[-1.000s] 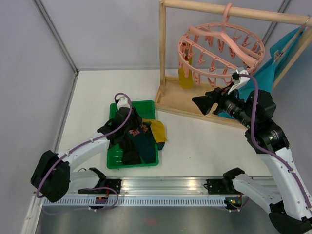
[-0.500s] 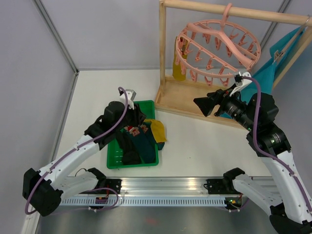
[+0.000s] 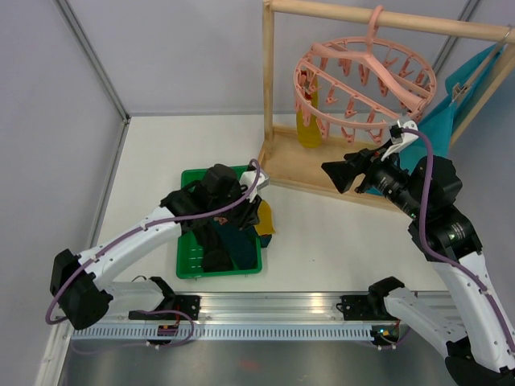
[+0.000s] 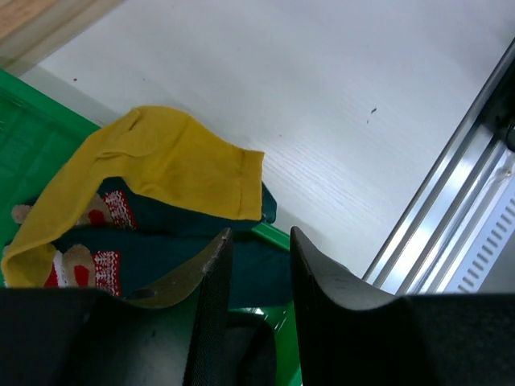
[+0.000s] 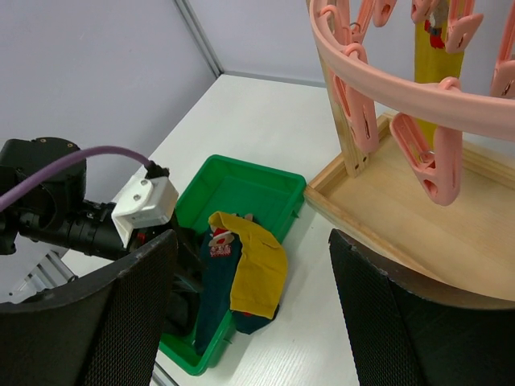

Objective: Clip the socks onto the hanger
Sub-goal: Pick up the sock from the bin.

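Over tray point(image 4: 278, 236) edge, left fingers point(image 4: 211, 305) slightly parted above socks point(image 4: 169, 169) — right fingers point(image 5: 129, 305) wide apart, near hanger point(image 5: 378, 76).

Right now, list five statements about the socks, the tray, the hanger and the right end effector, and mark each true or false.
1. One yellow sock already hangs from the pink hanger. True.
2. The tray is blue. False: it is green.
3. The right end effector grips a sock. False: it is open and empty, beside the hanger.
4. A second yellow sock drapes over the tray's edge onto the table. True.
5. The hanger lies flat on the table. False: it hangs by its hook from the bar of the wooden rack.
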Tool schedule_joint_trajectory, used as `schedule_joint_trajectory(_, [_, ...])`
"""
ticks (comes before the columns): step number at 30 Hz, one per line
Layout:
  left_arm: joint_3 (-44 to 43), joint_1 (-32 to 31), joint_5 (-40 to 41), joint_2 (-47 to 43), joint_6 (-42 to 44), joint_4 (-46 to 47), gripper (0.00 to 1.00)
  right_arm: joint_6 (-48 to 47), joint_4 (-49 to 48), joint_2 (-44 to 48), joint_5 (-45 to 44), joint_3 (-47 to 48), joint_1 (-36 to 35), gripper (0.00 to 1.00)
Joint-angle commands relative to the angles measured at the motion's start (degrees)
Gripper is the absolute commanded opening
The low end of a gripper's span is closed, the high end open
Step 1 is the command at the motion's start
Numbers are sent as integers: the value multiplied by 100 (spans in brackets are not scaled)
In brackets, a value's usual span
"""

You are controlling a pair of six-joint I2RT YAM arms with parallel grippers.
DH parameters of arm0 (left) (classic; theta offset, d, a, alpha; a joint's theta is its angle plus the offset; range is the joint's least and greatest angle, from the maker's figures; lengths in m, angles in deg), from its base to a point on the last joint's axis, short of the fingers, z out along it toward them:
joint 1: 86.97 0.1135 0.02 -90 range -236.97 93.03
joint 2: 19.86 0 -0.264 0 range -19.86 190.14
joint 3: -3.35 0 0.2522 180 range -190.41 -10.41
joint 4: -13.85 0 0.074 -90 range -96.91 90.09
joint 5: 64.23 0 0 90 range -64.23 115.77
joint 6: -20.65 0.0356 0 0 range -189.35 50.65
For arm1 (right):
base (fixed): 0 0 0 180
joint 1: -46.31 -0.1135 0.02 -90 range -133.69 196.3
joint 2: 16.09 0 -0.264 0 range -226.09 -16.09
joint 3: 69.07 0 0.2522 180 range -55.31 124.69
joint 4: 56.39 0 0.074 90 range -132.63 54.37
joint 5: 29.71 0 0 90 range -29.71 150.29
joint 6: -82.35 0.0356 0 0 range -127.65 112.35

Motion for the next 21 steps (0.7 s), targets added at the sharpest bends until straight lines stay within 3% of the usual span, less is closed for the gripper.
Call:
schedule_joint_trajectory(1, [-269, -94, -30, 16, 613, -517, 40, -85, -103, 93, -84, -19, -20, 82])
schedule_joint_trajectory(6, [-383, -261, 162, 419, 666, -632, 41, -85, -130, 145, -101, -63, -20, 82])
schedule_joint_trajectory(15, [-568, -1026, 2165, 1070, 886, -438, 40, -120, -112, 189, -101, -98, -20, 82])
schedule_joint_trajectory(21, [-735, -1035, 2097, 1308, 895, -526, 41, -156, -60, 207, -154, -72, -19, 82])
